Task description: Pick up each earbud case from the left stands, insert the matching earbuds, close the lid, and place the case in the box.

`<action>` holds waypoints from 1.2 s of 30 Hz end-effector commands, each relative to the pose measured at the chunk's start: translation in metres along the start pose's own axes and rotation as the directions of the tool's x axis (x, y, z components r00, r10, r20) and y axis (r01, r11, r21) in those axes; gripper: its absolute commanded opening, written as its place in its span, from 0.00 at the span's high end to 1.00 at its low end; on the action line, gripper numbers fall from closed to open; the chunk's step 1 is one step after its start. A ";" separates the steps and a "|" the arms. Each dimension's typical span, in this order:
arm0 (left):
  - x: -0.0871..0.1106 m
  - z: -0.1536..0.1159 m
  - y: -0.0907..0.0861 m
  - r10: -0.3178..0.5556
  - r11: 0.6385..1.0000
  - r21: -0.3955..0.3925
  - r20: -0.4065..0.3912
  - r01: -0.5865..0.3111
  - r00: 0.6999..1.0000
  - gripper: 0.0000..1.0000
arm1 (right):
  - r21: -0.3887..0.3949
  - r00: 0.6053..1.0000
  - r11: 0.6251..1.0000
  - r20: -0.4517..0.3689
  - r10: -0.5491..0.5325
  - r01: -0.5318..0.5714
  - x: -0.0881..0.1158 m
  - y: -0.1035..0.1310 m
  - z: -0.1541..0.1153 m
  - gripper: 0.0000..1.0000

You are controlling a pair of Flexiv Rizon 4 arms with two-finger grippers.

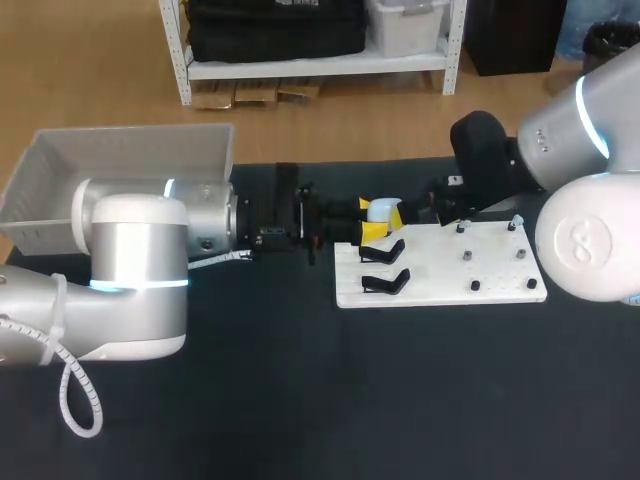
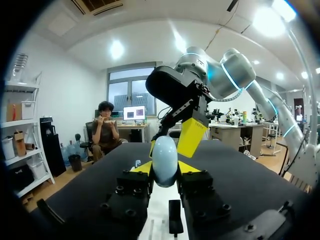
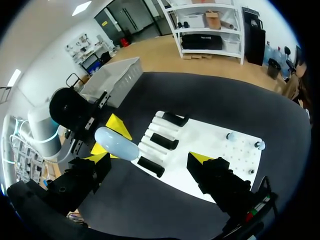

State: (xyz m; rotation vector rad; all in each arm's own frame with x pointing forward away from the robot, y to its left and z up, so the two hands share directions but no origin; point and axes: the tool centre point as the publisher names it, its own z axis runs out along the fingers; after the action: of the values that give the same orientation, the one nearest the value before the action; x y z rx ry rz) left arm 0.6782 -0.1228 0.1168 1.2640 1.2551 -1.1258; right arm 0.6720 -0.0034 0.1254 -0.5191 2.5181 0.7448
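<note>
Case (image 1: 381, 208), pale blue and egg-shaped, was clamped in the left pincer (image 2: 165, 169), one yellow tip on each side of it. It hung over the far left corner of the white board (image 1: 480, 272), just above the black stands (image 1: 384, 266). Couldn't tell if the lid was open. The right pincer (image 3: 149, 159) came in from the right with its fingers spread wide, gripping nothing, and one tip was just beside the case. Three stands showed in the right wrist view, none with a case on it. Small pegs (image 1: 467, 256) dotted the right part of the board. The grey box (image 1: 60, 160) sat at the far left of the dark counter (image 1: 300, 400), well apart from the case.
</note>
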 end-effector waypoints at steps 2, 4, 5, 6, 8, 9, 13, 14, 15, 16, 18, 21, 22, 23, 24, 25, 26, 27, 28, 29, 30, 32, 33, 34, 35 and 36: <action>0.001 0.001 -0.002 0.003 1.000 -0.001 0.005 -0.003 1.000 1.00 | 0.010 1.000 1.000 0.007 0.005 -0.005 -0.004 0.000 0.001 0.00; 0.001 0.001 -0.002 0.003 1.000 -0.001 0.005 -0.003 1.000 1.00 | 0.009 1.000 1.000 0.010 0.005 -0.005 -0.005 0.001 -0.001 0.00; 0.001 0.001 -0.002 0.003 1.000 -0.001 0.005 -0.003 1.000 1.00 | 0.008 1.000 1.000 0.013 0.005 -0.005 -0.007 0.001 -0.002 0.00; 0.001 0.001 -0.002 0.003 1.000 -0.001 0.005 -0.003 1.000 1.00 | 0.006 1.000 1.000 0.016 0.006 -0.006 -0.008 0.001 -0.002 0.00; 0.001 0.001 -0.002 0.003 1.000 -0.001 0.005 -0.003 1.000 1.00 | 0.000 1.000 1.000 0.022 0.009 -0.009 -0.010 0.002 -0.004 0.00; 0.001 0.001 -0.002 0.003 1.000 -0.001 0.005 -0.003 1.000 1.00 | -0.004 1.000 1.000 0.024 0.012 -0.012 -0.011 0.002 -0.005 0.00; 0.001 0.001 -0.002 0.003 1.000 -0.001 0.005 -0.003 1.000 1.00 | -0.012 0.999 1.000 0.036 0.021 -0.021 -0.015 0.001 -0.011 0.00; 0.001 0.001 -0.002 0.003 1.000 -0.001 0.005 -0.003 1.000 1.00 | -0.013 0.999 1.000 0.038 0.022 -0.022 -0.017 0.000 -0.014 0.00; 0.001 0.001 -0.002 0.003 1.000 -0.001 0.005 -0.003 1.000 1.00 | -0.011 0.999 1.000 0.044 0.019 -0.018 -0.018 -0.001 -0.017 0.00; 0.001 0.001 -0.002 0.003 1.000 -0.001 0.005 -0.003 1.000 1.00 | -0.002 0.999 1.000 0.052 0.011 -0.010 -0.020 -0.002 -0.021 0.00; 0.001 0.001 -0.002 0.003 1.000 -0.001 0.005 -0.003 1.000 1.00 | 0.024 0.998 1.000 0.060 -0.016 0.014 -0.025 -0.007 -0.032 0.00; 0.001 0.001 -0.002 0.003 1.000 -0.001 0.005 -0.003 1.000 1.00 | 0.108 0.996 0.992 0.058 -0.072 0.065 -0.032 -0.020 -0.050 0.00; 0.001 0.001 -0.002 0.003 1.000 -0.001 0.005 -0.003 1.000 1.00 | 0.132 0.995 0.988 0.052 -0.084 0.077 -0.033 -0.025 -0.054 0.00; 0.001 0.001 -0.002 0.003 1.000 -0.001 0.005 -0.003 1.000 1.00 | 0.181 0.994 0.979 0.038 -0.101 0.093 -0.036 -0.034 -0.060 0.00; 0.001 0.001 -0.002 0.003 1.000 -0.001 0.005 -0.003 1.000 1.00 | 0.221 0.994 0.970 0.019 -0.111 0.104 -0.037 -0.042 -0.064 0.00; 0.001 0.001 -0.002 0.003 1.000 -0.001 0.005 -0.003 1.000 1.00 | 0.246 0.993 0.963 0.004 -0.115 0.110 -0.037 -0.048 -0.067 0.00; 0.001 0.001 -0.002 0.003 1.000 -0.001 0.005 -0.003 1.000 1.00 | 0.295 0.993 0.948 -0.030 -0.114 0.117 -0.037 -0.059 -0.070 0.00; 0.001 0.001 -0.002 0.003 1.000 -0.001 0.005 -0.003 1.000 1.00 | 0.337 0.992 0.933 -0.057 -0.116 0.129 -0.037 -0.068 -0.072 0.00; 0.001 0.001 -0.002 0.003 1.000 -0.001 0.005 -0.003 1.000 1.00 | 0.374 0.989 0.916 -0.087 -0.120 0.144 -0.037 -0.076 -0.072 0.00; 0.001 0.001 -0.002 0.003 1.000 -0.001 0.005 -0.003 1.000 1.00 | 0.406 0.986 0.901 -0.119 -0.115 0.155 -0.035 -0.085 -0.072 0.00; 0.001 0.001 -0.002 0.003 1.000 -0.001 0.005 -0.003 1.000 1.00 | 0.429 0.984 0.889 -0.143 -0.107 0.159 -0.034 -0.093 -0.072 0.00; 0.001 0.001 -0.002 0.003 1.000 -0.001 0.005 -0.003 1.000 1.00 | 0.462 0.978 0.871 -0.187 -0.091 0.170 -0.031 -0.107 -0.071 0.00; 0.001 0.001 -0.002 0.003 1.000 -0.001 0.005 -0.003 1.000 1.00 | 0.469 0.975 0.867 -0.206 -0.080 0.170 -0.029 -0.113 -0.070 0.00; 0.001 0.001 -0.002 0.003 1.000 -0.001 0.005 -0.003 1.000 1.00 | 0.472 0.973 0.865 -0.218 -0.075 0.172 -0.027 -0.116 -0.069 0.00; 0.001 0.001 -0.002 0.003 1.000 -0.001 0.005 -0.003 1.000 1.00 | 0.478 0.968 0.860 -0.242 -0.067 0.179 -0.024 -0.122 -0.066 0.00; 0.001 0.001 -0.002 0.003 1.000 -0.001 0.005 -0.003 1.000 1.00 | 0.480 0.964 0.858 -0.258 -0.061 0.183 -0.021 -0.125 -0.064 0.00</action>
State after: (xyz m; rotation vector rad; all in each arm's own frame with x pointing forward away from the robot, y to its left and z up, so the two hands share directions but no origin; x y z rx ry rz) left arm 0.6770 -0.1235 0.1166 1.2665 1.2533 -1.1289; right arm 0.7214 -0.1389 0.1369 -0.6265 2.6482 0.2089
